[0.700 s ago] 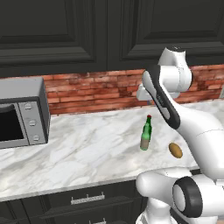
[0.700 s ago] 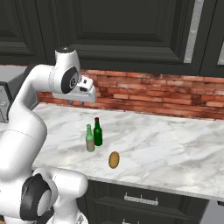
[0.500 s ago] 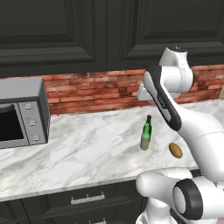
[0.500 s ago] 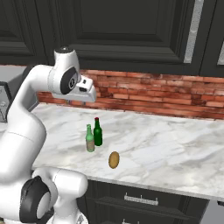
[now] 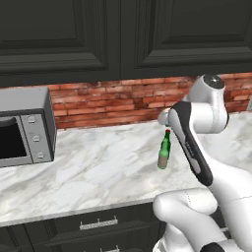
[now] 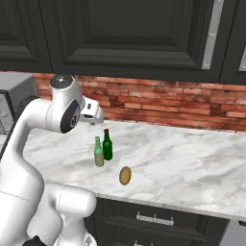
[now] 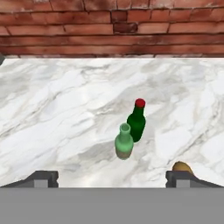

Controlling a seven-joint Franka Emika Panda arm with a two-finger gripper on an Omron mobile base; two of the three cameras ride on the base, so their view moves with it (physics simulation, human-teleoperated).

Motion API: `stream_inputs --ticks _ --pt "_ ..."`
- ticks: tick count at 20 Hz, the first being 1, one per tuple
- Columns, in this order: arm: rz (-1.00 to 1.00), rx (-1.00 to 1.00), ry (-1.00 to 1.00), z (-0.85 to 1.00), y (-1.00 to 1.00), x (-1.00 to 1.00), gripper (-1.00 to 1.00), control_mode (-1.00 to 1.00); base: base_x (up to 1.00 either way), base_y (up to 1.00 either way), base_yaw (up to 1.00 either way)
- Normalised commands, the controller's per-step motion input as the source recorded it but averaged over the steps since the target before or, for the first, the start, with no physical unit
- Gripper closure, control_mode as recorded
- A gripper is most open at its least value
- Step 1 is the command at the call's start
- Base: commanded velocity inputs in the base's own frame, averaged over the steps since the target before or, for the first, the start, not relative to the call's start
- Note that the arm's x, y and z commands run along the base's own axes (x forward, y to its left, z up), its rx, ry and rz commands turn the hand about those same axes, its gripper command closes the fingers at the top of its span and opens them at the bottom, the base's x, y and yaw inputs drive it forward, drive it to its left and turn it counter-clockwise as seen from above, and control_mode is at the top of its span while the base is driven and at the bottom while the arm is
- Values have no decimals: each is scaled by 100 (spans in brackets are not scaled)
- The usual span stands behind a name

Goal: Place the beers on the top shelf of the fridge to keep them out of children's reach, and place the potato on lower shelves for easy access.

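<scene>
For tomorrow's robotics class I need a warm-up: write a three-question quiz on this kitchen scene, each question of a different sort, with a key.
1. True or false: the dark green bottle and the paler bottle stand upright on the marble counter.
2. In the right base view, the potato lies: A) behind the bottles, by the brick wall; B) in front of them, nearer the counter edge; C) on the microwave.
3. Fill in: the gripper hangs above the counter with its jaws ____.

Key: 1 true; 2 B; 3 open.
</scene>
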Motion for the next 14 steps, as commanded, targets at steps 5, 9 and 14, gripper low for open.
stream_inputs --ticks 5,9,14 --pt "0 0 -4 -9 0 -8 -100 -100 0 0 0" --pt "-1 0 -3 -14 1 -11 -100 -100 0 0 0" --pt "-17 0 -1 -20 11 -4 -100 -100 0 0 0"
